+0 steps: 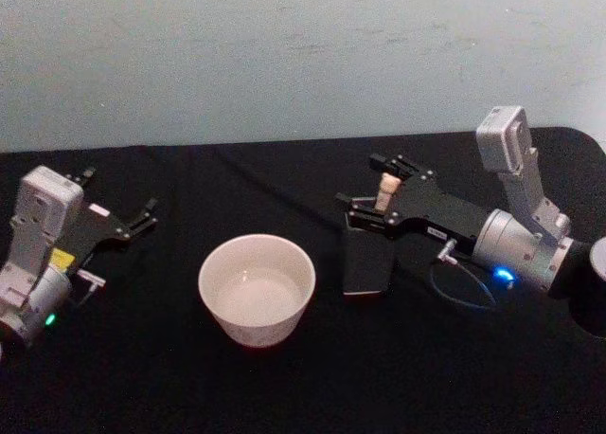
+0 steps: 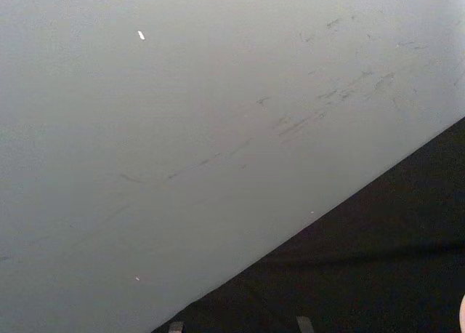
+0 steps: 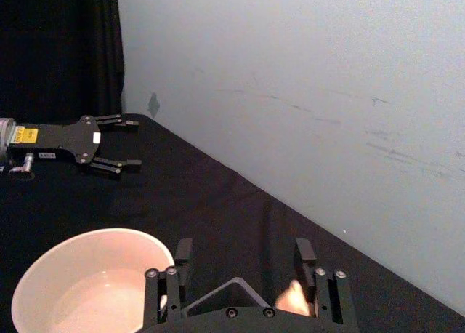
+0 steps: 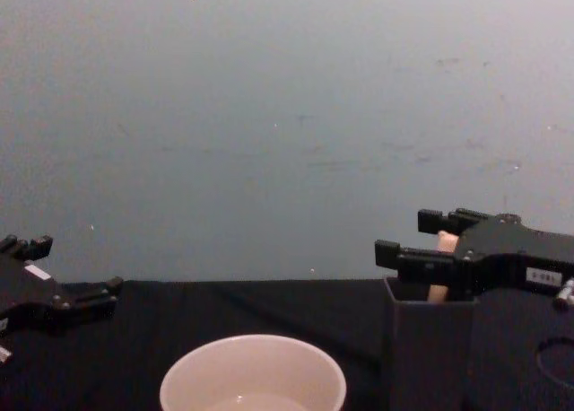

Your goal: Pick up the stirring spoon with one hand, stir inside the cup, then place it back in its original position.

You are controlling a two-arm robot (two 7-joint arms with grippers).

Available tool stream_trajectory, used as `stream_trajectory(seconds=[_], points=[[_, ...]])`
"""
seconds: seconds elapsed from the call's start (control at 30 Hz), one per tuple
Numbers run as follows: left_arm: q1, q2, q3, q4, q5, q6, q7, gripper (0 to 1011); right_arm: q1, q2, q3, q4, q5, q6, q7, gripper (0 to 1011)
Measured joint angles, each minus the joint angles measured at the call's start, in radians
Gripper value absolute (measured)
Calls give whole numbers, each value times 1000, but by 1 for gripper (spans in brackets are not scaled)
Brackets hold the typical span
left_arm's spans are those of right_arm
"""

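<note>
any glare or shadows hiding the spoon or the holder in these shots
Head view: no glare, the spoon handle is plain between the right claw fingers, but the holder blends into the black cloth. Chest view: dim, holder dark against cloth.

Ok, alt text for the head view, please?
The right gripper, open, straddles the spoon standing in the dark holder on the black table. A cream cup sits left of it; the left gripper rests open, far left.
</note>
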Motion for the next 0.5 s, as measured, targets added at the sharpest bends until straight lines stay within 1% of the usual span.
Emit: stream_trajectory(seconds=[0.2, 0.27, 0.4, 0.5], points=[[0, 0, 0, 0, 0, 0, 0, 1001, 0, 0, 0, 0, 0, 0, 0, 1002], [0, 0, 0, 0, 0, 0, 0, 1001, 0, 0, 1, -1, 1, -2, 1, 1002], [0, 0, 0, 0, 0, 0, 0, 1001, 1, -3, 15, -13, 6, -28, 2, 1002], [0, 0, 0, 0, 0, 0, 0, 1001, 1, -6, 32, -36, 11, -57, -2, 1002]])
